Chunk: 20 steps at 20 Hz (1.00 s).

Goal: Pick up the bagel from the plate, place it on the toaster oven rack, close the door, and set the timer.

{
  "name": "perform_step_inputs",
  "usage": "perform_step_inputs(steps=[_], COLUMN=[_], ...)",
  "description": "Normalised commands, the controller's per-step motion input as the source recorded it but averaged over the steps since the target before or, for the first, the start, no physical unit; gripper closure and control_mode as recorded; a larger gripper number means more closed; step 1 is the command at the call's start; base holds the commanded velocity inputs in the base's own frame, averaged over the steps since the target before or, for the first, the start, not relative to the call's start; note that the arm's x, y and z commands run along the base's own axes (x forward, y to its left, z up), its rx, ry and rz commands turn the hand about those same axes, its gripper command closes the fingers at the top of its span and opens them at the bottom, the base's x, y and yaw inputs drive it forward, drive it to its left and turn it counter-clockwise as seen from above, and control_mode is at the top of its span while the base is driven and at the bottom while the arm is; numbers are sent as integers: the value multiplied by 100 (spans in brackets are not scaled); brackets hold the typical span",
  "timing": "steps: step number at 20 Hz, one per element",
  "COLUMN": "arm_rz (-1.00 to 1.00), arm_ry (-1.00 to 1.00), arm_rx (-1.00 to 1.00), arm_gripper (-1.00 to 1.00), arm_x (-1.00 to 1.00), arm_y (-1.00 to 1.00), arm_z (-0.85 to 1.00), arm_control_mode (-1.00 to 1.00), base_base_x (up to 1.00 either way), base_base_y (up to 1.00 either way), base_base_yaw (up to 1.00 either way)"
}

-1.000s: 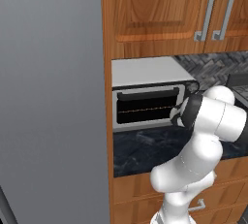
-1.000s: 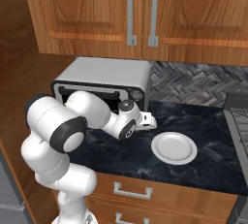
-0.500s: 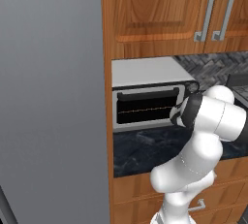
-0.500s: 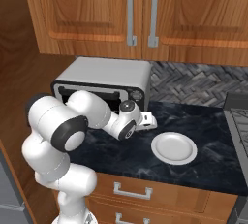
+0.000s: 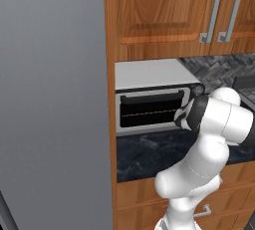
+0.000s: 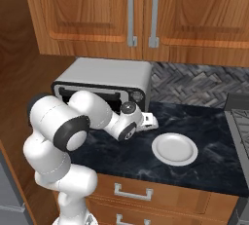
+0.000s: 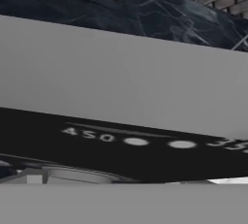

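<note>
The toaster oven [image 5: 149, 77] [image 6: 104, 75] stands on the counter with its door [image 5: 149, 112] shut; a thin bright line shows through the dark glass. My gripper [image 6: 146, 120] sits at the oven's lower right front, by the knob column, whose top knob [image 6: 137, 95] shows above it. Its fingers stick out to the right of the hand. In the hand view the dark control panel [image 7: 121, 143] is very close, with a "450" mark, white dots and the rim of a knob [image 7: 72, 174]. The white plate [image 6: 174, 148] lies bare on the counter to the right. The bagel is out of view.
Wooden wall cabinets [image 6: 141, 9] hang above the oven. A tall grey panel [image 5: 52, 99] stands to the oven's left. The dark stone counter [image 6: 214, 126] runs right to a stove edge [image 6: 240, 117]. Drawers [image 6: 131, 192] sit under the counter.
</note>
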Motion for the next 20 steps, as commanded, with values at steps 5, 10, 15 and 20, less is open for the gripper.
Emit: perform_step_inputs(steps=[5,10,15,20], arm_rz=[0,-1,0,0], arm_ry=[0,0,0,0], arm_rx=[8,13,19,22], arm_gripper=[100,100,100,100], arm_x=[35,32,25,20], arm_y=[-40,-48,-57,-67], arm_z=[0,4,25,33], arm_control_mode=[-100,-100,-100,-100], base_base_x=[0,0,0,0], base_base_y=[0,0,0,0], base_base_yaw=[0,0,0,0])
